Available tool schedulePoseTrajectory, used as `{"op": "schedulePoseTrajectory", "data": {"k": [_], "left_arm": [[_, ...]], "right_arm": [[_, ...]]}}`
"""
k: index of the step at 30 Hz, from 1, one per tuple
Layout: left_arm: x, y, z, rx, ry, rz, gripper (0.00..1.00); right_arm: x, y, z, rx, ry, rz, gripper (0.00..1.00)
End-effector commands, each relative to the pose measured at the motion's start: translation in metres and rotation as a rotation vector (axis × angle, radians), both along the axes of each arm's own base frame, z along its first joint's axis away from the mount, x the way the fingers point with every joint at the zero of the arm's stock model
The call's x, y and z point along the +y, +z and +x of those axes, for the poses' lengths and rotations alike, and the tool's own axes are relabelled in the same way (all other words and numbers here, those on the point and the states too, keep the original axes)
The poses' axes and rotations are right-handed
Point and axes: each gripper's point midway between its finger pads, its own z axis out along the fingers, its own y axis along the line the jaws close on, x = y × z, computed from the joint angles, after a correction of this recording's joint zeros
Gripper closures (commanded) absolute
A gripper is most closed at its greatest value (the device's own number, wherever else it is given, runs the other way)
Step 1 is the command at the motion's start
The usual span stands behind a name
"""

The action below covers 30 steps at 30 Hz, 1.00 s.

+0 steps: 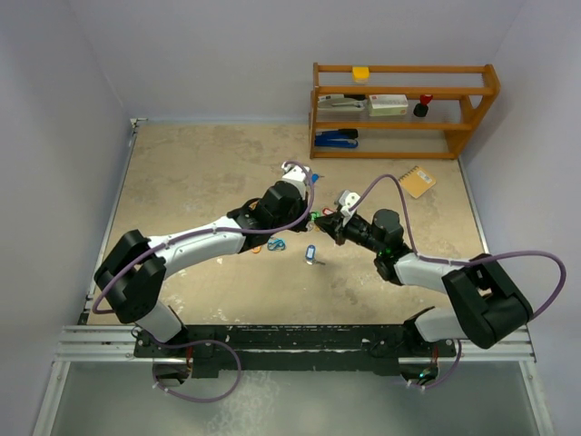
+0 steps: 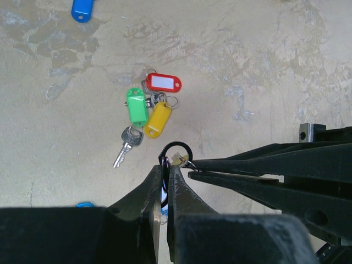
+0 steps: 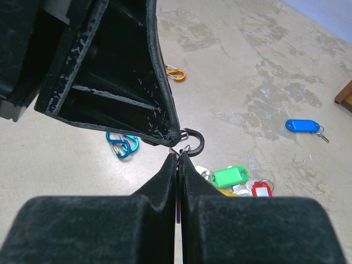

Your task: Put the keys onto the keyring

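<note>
Clamping the black keyring, my left gripper is nearly shut; my right gripper is pinched closed, tips touching that ring. Just beyond, the keys lie bunched on the table, green tag lengthwise toward me. Far off, a wooden shelf holds a blue stapler.

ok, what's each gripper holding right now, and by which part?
Left gripper pinches the black keyring by its lower edge. Right gripper is shut right beside the ring, on something tiny; can't tell what.

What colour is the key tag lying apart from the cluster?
Blue; the oblong plastic tag shows best in right wrist view.
</note>
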Motion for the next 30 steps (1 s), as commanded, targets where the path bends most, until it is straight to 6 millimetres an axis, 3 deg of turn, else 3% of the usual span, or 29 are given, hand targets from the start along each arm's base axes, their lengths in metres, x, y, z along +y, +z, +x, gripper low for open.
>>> {"op": "schedulePoseTrajectory", "data": {"k": [1, 30], "left_arm": [[-0.009, 0.042, 0.001, -0.075, -0.029, -0.071, 1.00], [0.000, 0.036, -0.006, -0.068, -0.056, -0.021, 1.00]], "right_arm": [[-0.001, 0.021, 0.012, -0.076, -0.023, 0.033, 1.00], [-0.017, 0.026, 0.020, -0.103, -0.088, 0.021, 1.00]]}}
